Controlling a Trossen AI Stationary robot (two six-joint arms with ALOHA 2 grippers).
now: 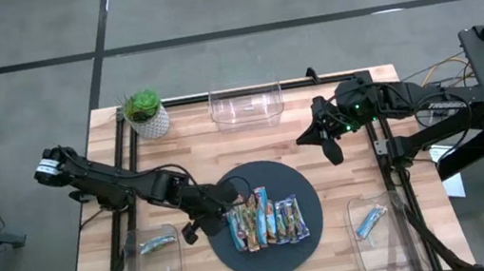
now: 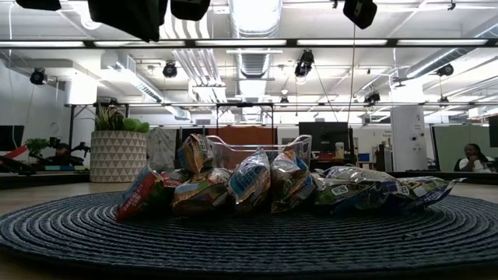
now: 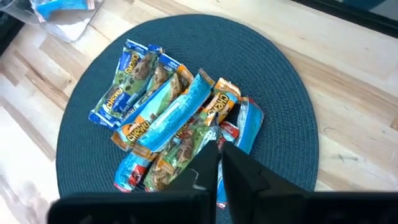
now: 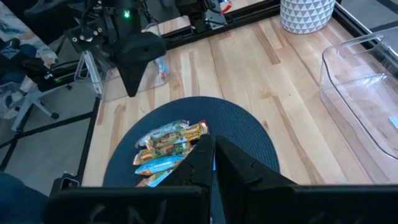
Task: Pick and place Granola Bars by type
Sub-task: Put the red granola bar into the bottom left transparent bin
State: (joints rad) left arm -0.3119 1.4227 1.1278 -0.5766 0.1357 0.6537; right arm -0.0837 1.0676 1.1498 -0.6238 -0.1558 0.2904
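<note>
Several granola bars (image 1: 264,221) side by side on the round mat (image 1: 312,183), lower centre, long axes top-to-bottom, left gripper (image 1: 229,195) jaws closed at their upper-left end, right gripper (image 1: 332,148) jaws closed, upper right.

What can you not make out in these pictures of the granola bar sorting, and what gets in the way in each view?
- Left wrist view: whether the shut left gripper has pinched a bar; its own fingers cover the spot.
- High view: how many granola bars lie on the mat; they overlap.
- High view: the wrapper print on the left bin's bar and the right bin's bar; too small.
</note>
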